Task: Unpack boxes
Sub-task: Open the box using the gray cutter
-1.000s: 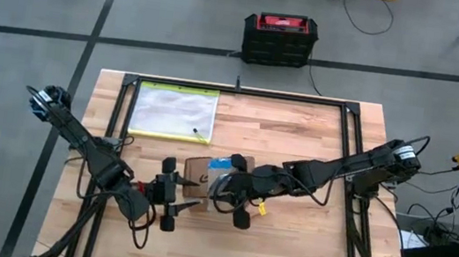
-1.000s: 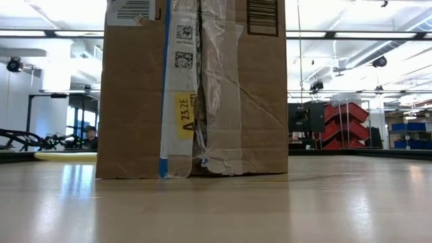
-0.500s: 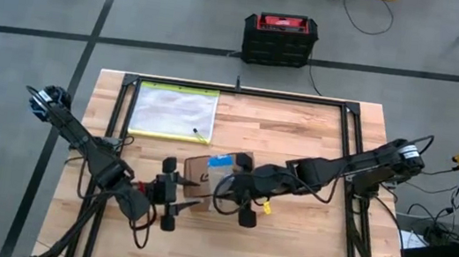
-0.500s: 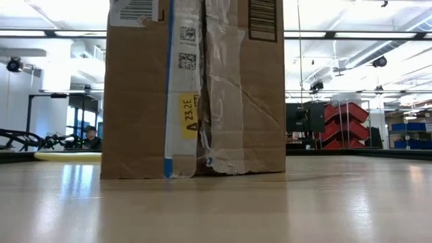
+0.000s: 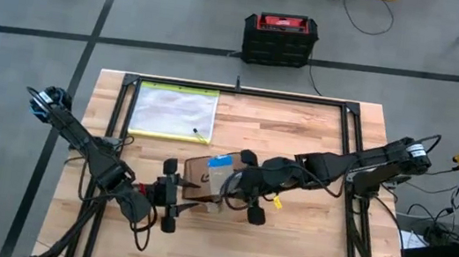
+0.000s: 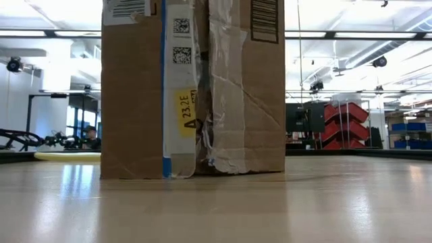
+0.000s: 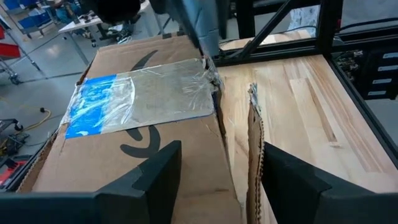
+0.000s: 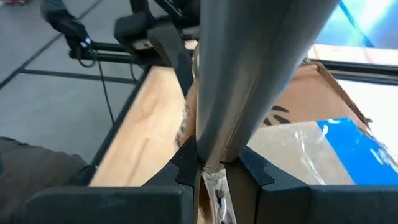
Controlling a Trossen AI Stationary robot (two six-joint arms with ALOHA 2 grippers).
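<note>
The brown cardboard box (image 5: pixel 198 178) stands on the table's middle, near side, on its base (image 6: pixel 192 172). Clear and blue tape (image 7: pixel 143 93) covers its top. My right gripper (image 5: pixel 241 190) is at the box's right side, shut on a grey, round-handled tool. My left gripper (image 5: pixel 174 197) is at the box's left near corner, open. Its fingers (image 7: pixel 155 180) stand on either side of a torn box edge (image 7: pixel 254 143); I cannot tell if they touch it. My right gripper pinches the tool between its two fingers. The tool reaches from the fingers to the box's top edge (image 7: pixel 208 59). It is clear of the table.
A clear yellow-edged pouch (image 5: pixel 175 111) lies flat at the table's far left. A black and red case (image 5: pixel 279 37) stands on the floor beyond the far edge. Black frame rails (image 5: pixel 352 154) run along the table's sides. Bare wood (image 5: pixel 303 245) lies near right.
My right gripper has gone toward the table's right edge, shut on the tool. The box has turned slightly on the table, and the taped seam on its near face has gaped wider.
</note>
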